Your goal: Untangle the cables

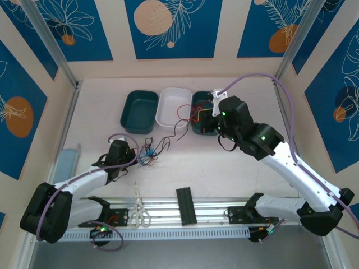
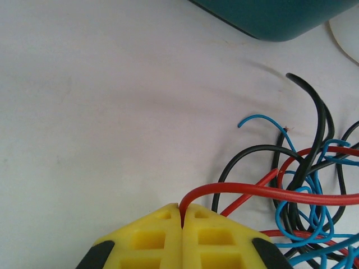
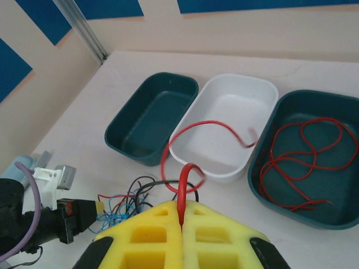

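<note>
White tabletop [image 2: 101, 112]. Left gripper [image 2: 181, 210] pinched closed on a red cable [image 2: 252, 189]. The red, black and blue cables [image 2: 305, 194] lie tangled just right of its tips. Right gripper [image 3: 180, 212] is clamped on a red strand [image 3: 183, 188] that loops ahead over the white tray [image 3: 235, 112].

The top camera looks down from above and behind the arms, taking in the whole table [image 1: 235, 168], trays [image 1: 140, 112] and cables [image 1: 150, 152]. The left wrist camera sits low and close, facing past the left gripper [image 2: 181, 216] at the cables. The right wrist camera rides higher, looking down past the right gripper [image 3: 180, 216] at trays and cables, which all three views share.
</note>
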You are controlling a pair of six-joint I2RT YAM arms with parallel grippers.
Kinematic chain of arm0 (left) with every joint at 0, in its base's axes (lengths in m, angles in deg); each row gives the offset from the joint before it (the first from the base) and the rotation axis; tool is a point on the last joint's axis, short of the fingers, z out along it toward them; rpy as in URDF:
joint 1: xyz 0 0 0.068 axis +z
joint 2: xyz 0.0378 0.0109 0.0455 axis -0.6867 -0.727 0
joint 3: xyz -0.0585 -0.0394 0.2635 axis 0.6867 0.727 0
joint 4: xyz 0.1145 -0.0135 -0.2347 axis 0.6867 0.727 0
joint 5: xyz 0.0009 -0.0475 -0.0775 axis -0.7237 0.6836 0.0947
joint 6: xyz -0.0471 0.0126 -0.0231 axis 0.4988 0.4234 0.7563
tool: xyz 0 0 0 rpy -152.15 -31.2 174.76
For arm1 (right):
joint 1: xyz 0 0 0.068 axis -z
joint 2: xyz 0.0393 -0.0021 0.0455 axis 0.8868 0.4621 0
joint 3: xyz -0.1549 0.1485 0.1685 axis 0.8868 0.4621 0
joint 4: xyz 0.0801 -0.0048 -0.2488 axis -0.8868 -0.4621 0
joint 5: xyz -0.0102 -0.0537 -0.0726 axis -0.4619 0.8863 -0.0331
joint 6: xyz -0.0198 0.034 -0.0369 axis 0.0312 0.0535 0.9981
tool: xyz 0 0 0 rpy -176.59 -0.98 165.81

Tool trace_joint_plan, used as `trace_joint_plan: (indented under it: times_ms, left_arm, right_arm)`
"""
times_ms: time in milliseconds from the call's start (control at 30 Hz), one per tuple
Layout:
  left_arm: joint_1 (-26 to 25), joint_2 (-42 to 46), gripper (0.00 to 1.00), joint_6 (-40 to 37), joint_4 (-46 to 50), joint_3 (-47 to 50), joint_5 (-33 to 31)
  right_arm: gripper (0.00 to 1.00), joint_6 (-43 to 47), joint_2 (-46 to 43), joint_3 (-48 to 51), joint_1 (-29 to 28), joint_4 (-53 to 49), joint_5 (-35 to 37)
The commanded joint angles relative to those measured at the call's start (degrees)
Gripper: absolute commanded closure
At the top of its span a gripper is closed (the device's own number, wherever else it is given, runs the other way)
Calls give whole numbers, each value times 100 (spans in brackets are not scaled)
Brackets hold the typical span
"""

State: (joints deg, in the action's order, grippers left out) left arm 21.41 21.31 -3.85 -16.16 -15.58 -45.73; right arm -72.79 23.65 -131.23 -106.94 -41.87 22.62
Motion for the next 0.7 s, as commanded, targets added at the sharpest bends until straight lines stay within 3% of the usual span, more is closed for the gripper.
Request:
trace_joint_plan:
  times_ms: [0,367,667]
  left_arm:
    - [91,188,86,-119,116,33,80]
    - [86,1237,34,-771,473,-312,366]
    - [-114,1690,27,-1747,-708,-561,2394]
  right_arm:
    - [100,145,-43,-149,14,11,-60]
    - [100,225,399,-516,-70,-130,-308]
    - [100,219,565,-702,-117,-78,-436]
